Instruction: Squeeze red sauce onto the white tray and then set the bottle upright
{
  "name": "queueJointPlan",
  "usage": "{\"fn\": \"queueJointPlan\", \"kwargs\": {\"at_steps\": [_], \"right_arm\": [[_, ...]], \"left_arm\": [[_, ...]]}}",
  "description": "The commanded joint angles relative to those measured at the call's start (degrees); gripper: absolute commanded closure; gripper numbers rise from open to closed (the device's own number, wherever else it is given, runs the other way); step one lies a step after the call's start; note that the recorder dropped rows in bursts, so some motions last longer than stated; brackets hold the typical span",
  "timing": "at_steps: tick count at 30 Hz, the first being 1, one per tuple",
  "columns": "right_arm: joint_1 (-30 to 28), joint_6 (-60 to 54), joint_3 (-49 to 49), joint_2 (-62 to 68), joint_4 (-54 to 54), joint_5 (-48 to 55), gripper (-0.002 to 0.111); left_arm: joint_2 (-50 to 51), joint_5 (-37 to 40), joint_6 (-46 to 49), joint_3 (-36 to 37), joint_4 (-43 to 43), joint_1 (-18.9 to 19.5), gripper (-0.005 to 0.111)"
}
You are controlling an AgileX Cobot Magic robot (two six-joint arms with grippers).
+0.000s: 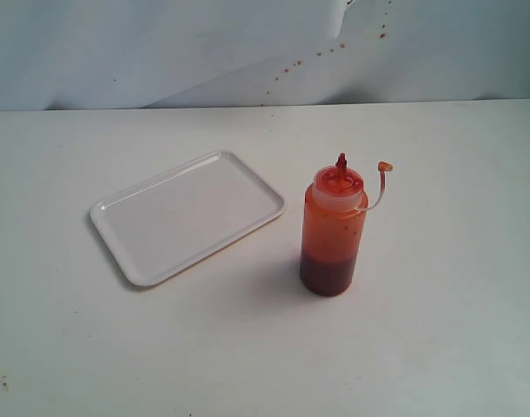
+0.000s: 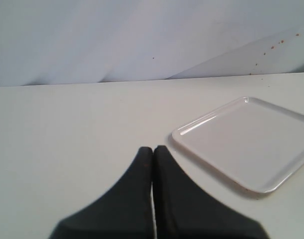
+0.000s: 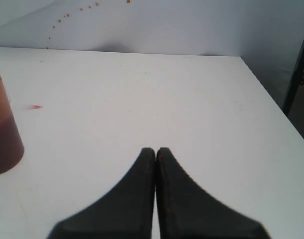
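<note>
Bottle [image 1: 333,230] and tray [image 1: 152,280] share a white table [image 1: 439,347]. The tray lies flat, turned at an angle, left of the middle in the exterior view. Its surface shows no red, so I judge the squeeze not yet done.

The bottle stands upright just right of the tray's right corner and apart from it, probably so the carry is short. The right wrist view catches only its side at the frame's edge.

The left gripper [image 2: 153,149] points toward the tray and the right gripper [image 3: 156,150] toward bare table beside the bottle. Each has its jaws pressed together on nothing, and neither shows in the exterior view.

The sauce [image 1: 326,274] sits dark in the bottle's lower part, so the bottle would likely need tipping well over before any reaches the nozzle [image 1: 341,162]. The tip cap [image 1: 385,166] hangs off on its tether, leaving the nozzle uncovered. A tiny red speck [image 3: 35,106] marks the table near the bottle.
</note>
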Motion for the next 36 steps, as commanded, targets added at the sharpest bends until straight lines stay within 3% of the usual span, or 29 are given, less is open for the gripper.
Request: {"fn": "queueJointPlan", "kwargs": {"at_steps": [1, 9, 17, 23, 30, 32, 36], "right_arm": [[-0.44, 0.0, 0.14, -0.16, -0.63, -0.35, 0.108], [-0.44, 0.0, 0.14, -0.16, -0.63, -0.35, 0.108], [-0.44, 0.0, 0.14, -0.16, -0.63, -0.35, 0.108], [-0.44, 0.0, 0.14, -0.16, -0.63, -0.35, 0.108], [-0.44, 0.0, 0.14, -0.16, -0.63, -0.35, 0.108], [-0.44, 0.0, 0.14, -0.16, -0.63, -0.35, 0.108], [-0.44, 0.0, 0.14, -0.16, -0.63, -0.35, 0.108]], "left_arm": [[-0.12, -3.1, -0.22, 0.31, -0.55, 0.16, 0.107], [-0.12, -11.52, -0.58, 0.31, -11.5, 0.16, 0.107], [-0.12, -25.48, -2.65, 0.31, -24.53, 0.16, 0.107], [-0.12, -26.19, -5.07, 0.31, -22.79, 0.16, 0.107], [-0.12, -36.26, -6.65, 0.31, -19.17, 0.16, 0.107], [-0.12, -36.88, -9.48, 0.31, -16.24, 0.16, 0.107], [-0.12, -39.15, -20.94, 0.31, -1.43, 0.16, 0.107]]}}
